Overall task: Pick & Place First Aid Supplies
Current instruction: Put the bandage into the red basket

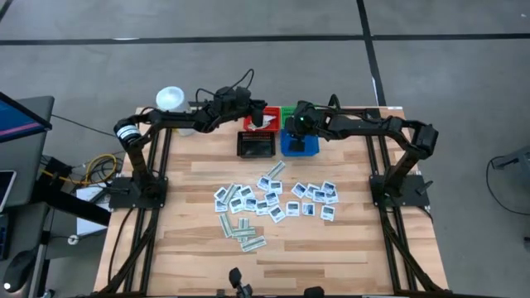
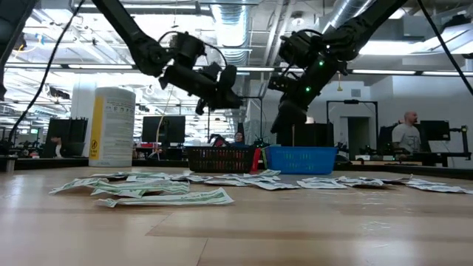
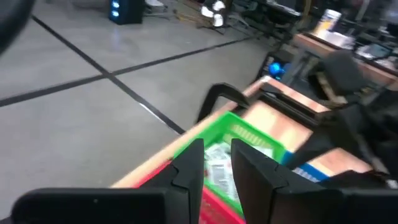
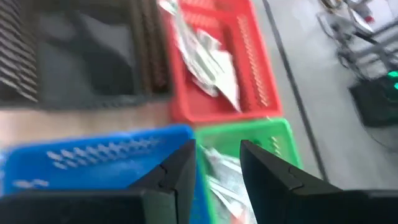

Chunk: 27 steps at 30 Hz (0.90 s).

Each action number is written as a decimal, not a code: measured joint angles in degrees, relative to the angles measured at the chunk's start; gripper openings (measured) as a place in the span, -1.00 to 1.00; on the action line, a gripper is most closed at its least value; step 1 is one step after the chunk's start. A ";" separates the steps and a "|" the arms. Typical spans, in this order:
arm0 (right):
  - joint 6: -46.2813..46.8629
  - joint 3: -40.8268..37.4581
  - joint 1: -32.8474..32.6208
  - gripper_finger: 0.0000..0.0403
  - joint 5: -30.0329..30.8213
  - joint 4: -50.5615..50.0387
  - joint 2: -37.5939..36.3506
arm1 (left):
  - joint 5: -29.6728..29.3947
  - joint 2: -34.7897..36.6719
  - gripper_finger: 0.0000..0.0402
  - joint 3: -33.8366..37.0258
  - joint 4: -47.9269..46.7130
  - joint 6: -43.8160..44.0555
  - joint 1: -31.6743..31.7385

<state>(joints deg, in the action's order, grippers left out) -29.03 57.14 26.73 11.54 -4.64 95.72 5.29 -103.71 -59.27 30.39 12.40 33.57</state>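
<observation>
The first aid supplies point(image 1: 273, 199) lie scattered flat on the wooden table's middle: square white packets and pale green strips point(image 2: 170, 193). More packets lie in the red bin point(image 4: 208, 59) and in the green bin point(image 3: 219, 167). My left gripper point(image 1: 257, 116) hangs above the red bin at the far edge. It is open, with nothing between its fingers point(image 3: 189, 171). My right gripper point(image 1: 294, 126) hovers over the border of the blue bin point(image 4: 93, 162) and the green bin point(image 4: 273, 134). It is open too, its fingers point(image 4: 180, 171) apart and bare.
Four small bins stand together at the far middle: black point(image 1: 256, 146), red point(image 1: 263, 111), green point(image 1: 288, 111) and blue point(image 1: 300, 147). A white tub with a yellow label point(image 1: 170, 99) stands at the far left corner. Bare wood lies toward the near edge point(image 1: 273, 265).
</observation>
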 joint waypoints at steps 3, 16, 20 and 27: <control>1.20 -0.02 -1.26 -0.41 -2.21 0.49 -0.41 | 1.61 3.00 -0.61 1.34 -1.48 -0.13 -0.99; 16.79 0.00 -11.98 -0.41 -2.28 0.32 -1.36 | 1.93 27.09 -0.62 21.88 -2.53 0.63 -8.05; 16.74 -0.01 -16.94 -0.41 -2.48 -3.46 -1.36 | 1.87 33.29 -0.62 28.28 -2.50 4.14 -12.42; 19.56 -0.50 -23.69 -0.41 -1.98 -3.19 2.03 | -1.02 39.14 -0.62 34.29 -2.06 7.90 -18.40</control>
<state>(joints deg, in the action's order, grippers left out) -9.47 56.64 3.05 9.56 -7.82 97.75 4.27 -64.57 -24.98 28.34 20.31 15.18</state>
